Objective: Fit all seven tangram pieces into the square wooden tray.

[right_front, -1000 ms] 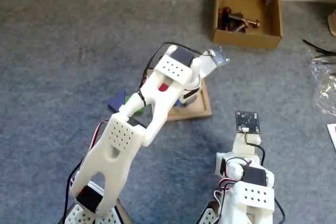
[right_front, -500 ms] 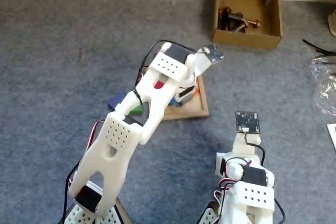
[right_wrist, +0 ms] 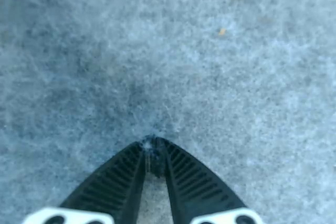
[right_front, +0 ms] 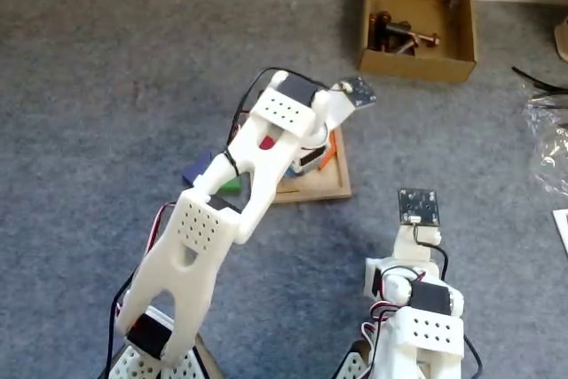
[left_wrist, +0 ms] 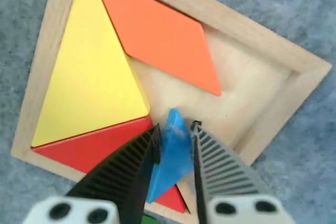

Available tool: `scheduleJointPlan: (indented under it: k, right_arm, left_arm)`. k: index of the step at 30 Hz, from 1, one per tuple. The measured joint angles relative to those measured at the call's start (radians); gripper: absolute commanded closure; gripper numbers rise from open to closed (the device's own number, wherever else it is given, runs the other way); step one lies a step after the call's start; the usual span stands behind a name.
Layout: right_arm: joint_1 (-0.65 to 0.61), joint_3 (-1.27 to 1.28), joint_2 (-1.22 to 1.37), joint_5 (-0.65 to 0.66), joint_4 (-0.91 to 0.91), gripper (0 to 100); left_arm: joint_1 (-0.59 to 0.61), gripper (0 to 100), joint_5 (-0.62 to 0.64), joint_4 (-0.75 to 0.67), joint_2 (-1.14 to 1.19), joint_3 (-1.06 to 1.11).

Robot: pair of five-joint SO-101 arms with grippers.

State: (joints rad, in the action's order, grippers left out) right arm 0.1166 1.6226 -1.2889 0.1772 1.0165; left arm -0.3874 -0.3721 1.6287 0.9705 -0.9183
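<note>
Three pieces lie flat inside the square wooden tray [left_wrist: 262, 47] as the left wrist view looks straight down on it. A yellow triangle [left_wrist: 89, 77] sits against one rim. An orange parallelogram [left_wrist: 163, 40] touches it and runs along the adjoining rim. A red triangle [left_wrist: 89, 150] lies along another edge of the yellow one. The remaining tray floor is bare wood.

That same view gives the grasp. The left gripper [left_wrist: 174, 127] is clamped on a light blue piece [left_wrist: 170, 156], which stands on edge between the two fingers. The piece is partly over the bare wood, partly over the red triangle. Whether its lower edge touches the tray floor cannot be told.

From the high view the left arm [right_front: 240, 193] stretches from the lower left to the middle of the frame and covers most of the tray [right_front: 342, 185]. The tray's right rim and a sliver of the orange parallelogram [right_front: 328, 153] stay visible beside the arm.

This view adds what lies off the tray. A dark blue piece [right_front: 197, 169] and a green piece [right_front: 232, 185] are on the grey table left of centre, at the arm's edge. A cardboard box [right_front: 417, 24] sits at the upper right. The right arm [right_front: 417, 308] stands at the lower right, well apart from the tray.

The right wrist view shows the right gripper [right_wrist: 152, 142] pinched together on nothing, over bare grey table.
</note>
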Motion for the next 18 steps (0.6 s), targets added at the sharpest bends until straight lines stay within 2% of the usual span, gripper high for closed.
scheduleJointPlan:
  k: [18]
  right_arm:
    - [0.000, 0.000, 0.000, 0.000, 0.000, 99.3]
  left_arm:
    - [-0.003, 96, 0.006, 0.008, -0.002, -0.002]
